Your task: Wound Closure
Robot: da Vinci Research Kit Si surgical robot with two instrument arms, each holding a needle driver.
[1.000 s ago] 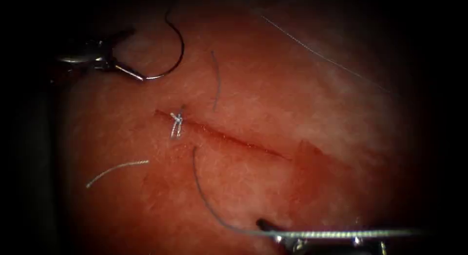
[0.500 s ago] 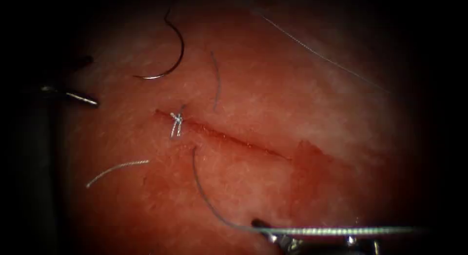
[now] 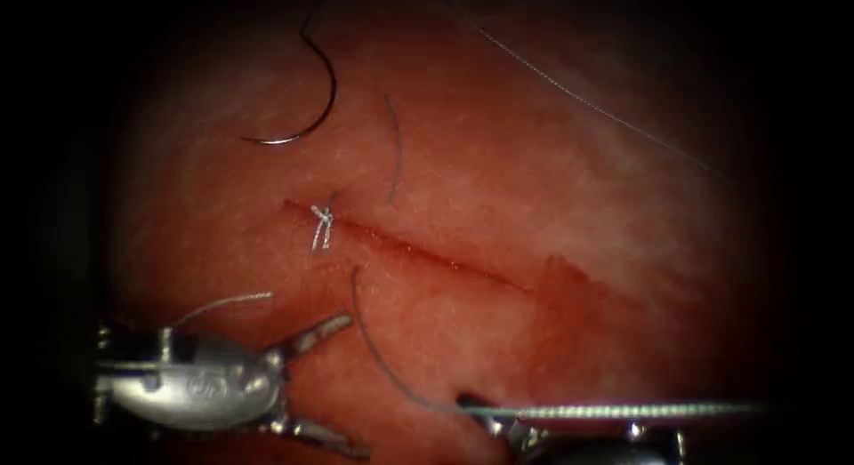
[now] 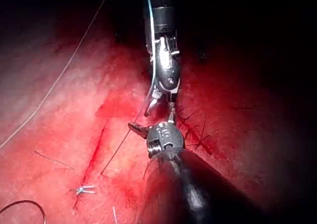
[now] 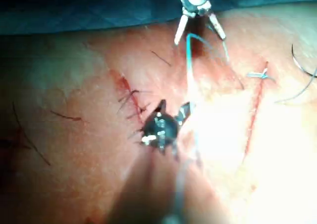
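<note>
While its jaws are spread wide and grasp nothing, the left tool (image 3: 342,385) sits low on the tissue (image 3: 534,189), left of the cut (image 3: 418,250). The needle (image 3: 311,100) lies loose on the surface above the knot (image 3: 321,223). The right tool (image 3: 498,420) is open, with the thread (image 3: 374,349) lying across it.

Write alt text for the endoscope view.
The curved needle lies free on the tissue above the cut, whose left end carries one knot. The left pincer, open, holds nothing; the right pincer is open too, with the thread lying across it.
</note>
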